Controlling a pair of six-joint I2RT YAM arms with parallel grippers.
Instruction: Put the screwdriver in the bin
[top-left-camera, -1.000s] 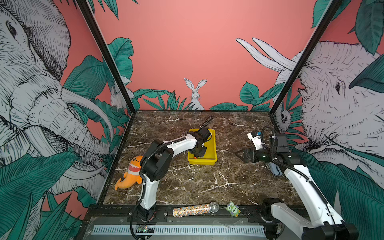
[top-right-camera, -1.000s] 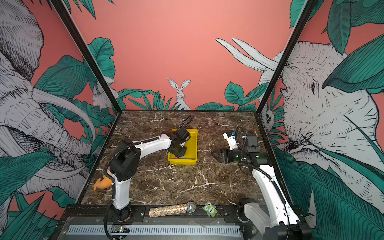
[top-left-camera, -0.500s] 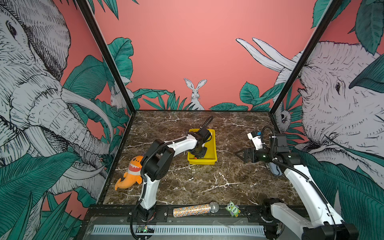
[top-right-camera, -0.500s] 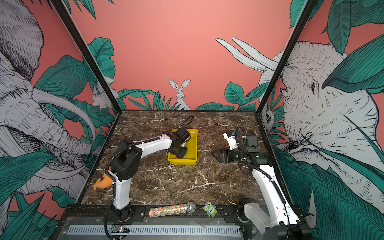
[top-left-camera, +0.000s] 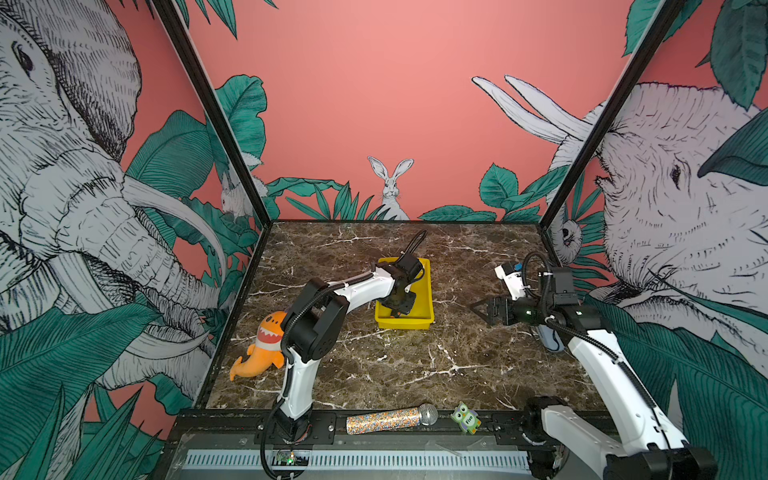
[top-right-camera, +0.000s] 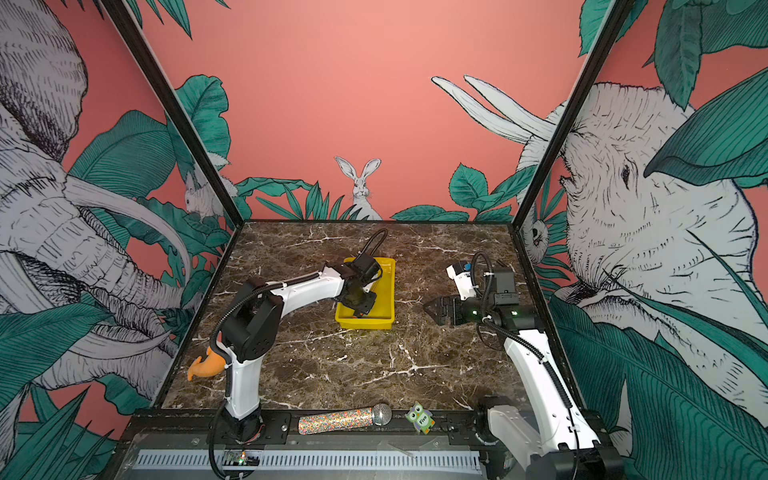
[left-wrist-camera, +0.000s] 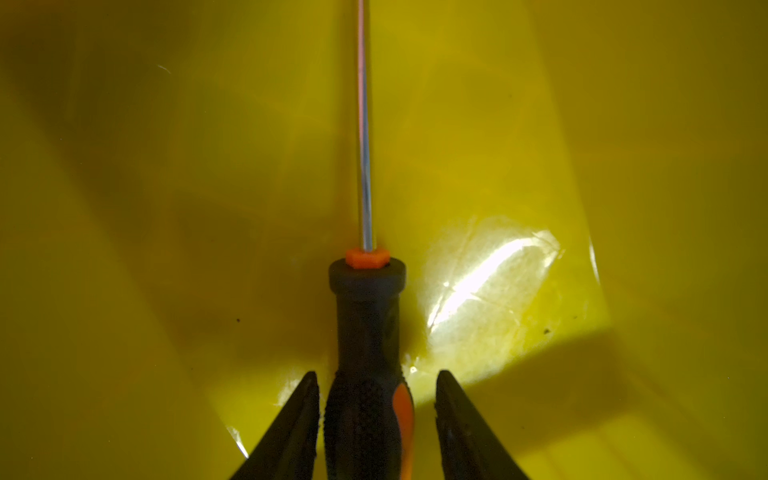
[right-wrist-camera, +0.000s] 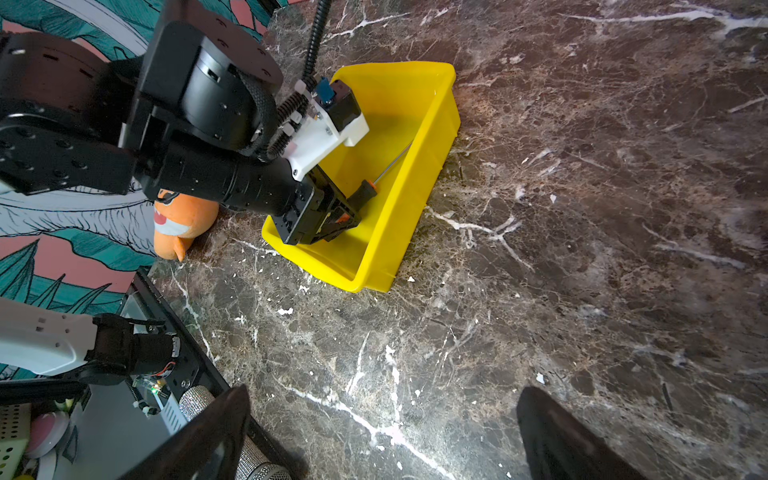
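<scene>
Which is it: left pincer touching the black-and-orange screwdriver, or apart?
Cannot tell. The left wrist view shows yellow plastic bin between screwdriver and one pincer finger; the other's gap is unclear.

A robot-lab test booth: printed jungle wall panels (top-left-camera: 374, 83) with elephants (top-left-camera: 83, 216) and a rabbit (top-left-camera: 390, 185) sit in a black metal frame (top-left-camera: 220, 124) around a brown marble tabletop (top-left-camera: 415, 365). A white left arm (top-left-camera: 361, 289) and right arm (top-left-camera: 602, 365) stand on a black rail (top-left-camera: 328, 428) at its front, beside an exposed circuit board (top-left-camera: 286, 458).

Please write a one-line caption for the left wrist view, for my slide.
Slim black-and-orange screwdriver inside the bright yellow plastic bin, left gripper open around its handle.
</scene>
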